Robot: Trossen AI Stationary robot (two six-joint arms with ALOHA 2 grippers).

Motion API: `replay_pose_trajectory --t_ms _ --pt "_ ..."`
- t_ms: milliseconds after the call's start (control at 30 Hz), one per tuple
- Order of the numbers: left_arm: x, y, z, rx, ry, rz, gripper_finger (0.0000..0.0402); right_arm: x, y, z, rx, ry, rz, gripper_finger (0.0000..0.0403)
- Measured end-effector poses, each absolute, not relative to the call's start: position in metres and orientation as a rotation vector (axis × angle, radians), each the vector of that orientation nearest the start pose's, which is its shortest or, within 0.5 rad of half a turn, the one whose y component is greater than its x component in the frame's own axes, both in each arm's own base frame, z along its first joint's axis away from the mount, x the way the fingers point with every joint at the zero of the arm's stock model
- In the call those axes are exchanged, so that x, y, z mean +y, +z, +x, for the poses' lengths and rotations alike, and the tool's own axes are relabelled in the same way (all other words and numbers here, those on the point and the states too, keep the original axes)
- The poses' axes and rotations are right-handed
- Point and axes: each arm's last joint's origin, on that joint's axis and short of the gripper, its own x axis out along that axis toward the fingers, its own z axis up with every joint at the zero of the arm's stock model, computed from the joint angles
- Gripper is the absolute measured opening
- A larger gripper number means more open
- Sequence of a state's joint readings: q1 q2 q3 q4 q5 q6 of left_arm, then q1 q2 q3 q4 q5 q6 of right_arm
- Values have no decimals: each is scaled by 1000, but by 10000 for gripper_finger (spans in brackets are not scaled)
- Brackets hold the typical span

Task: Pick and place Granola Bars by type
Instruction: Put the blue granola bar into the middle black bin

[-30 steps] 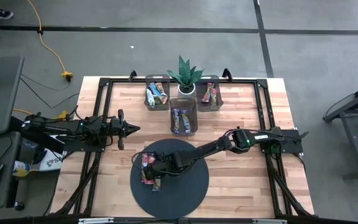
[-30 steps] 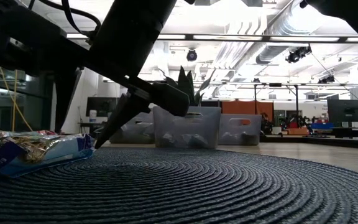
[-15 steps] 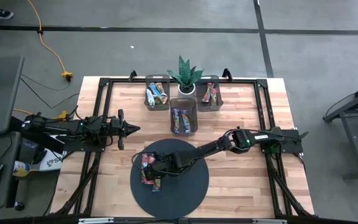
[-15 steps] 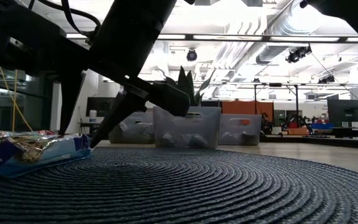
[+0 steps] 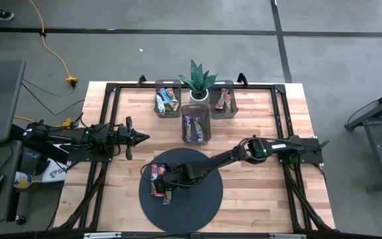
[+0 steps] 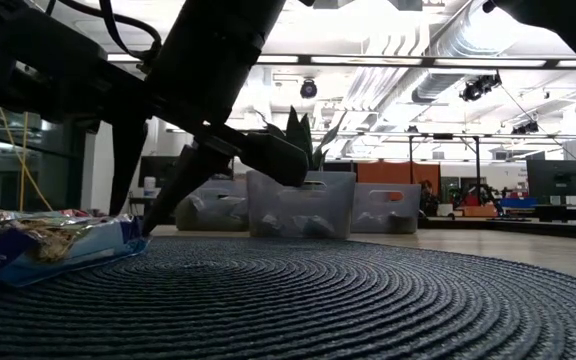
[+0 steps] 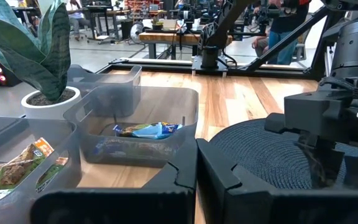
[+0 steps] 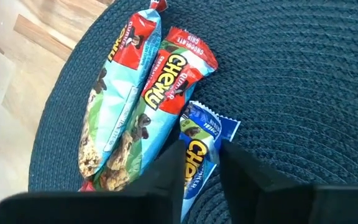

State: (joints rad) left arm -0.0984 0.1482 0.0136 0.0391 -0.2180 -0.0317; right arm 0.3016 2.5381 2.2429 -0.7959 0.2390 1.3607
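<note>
Desk: we see a wooden top inside a black frame; bare wood lies open along both side edges and between the mat and the bins.
Mat: a dark round woven disc at the desk's near edge; its right half is bare.
Left arm: we find it resting over the desk's left side, well apart from the mat. Left gripper: jaws closed together, holding nothing.
Right arm: it reaches across the mat from the desk's right side.
Bins: three translucent grey bins at the far side, around a potted plant; each holds bars.
Granola Bars: we count three side by side near the mat's left edge, two with red ends, and one blue bar beside them.
Right gripper: low over the mat's left part; jaws narrow, one finger on each side of the blue bar's end. We cannot tell whether they already pinch it.
</note>
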Motion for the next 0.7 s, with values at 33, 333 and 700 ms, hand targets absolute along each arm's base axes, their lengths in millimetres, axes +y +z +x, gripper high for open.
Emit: replay_pose_trajectory --t_ms 33,333,700 --pt "-4 160 105 93 121 -17 1 152 154 511 886 -642 938 67" --pt "-4 160 105 93 121 -16 1 152 154 511 877 -644 914 5" --pt "-4 160 105 92 121 -17 1 152 154 511 887 -630 897 1"
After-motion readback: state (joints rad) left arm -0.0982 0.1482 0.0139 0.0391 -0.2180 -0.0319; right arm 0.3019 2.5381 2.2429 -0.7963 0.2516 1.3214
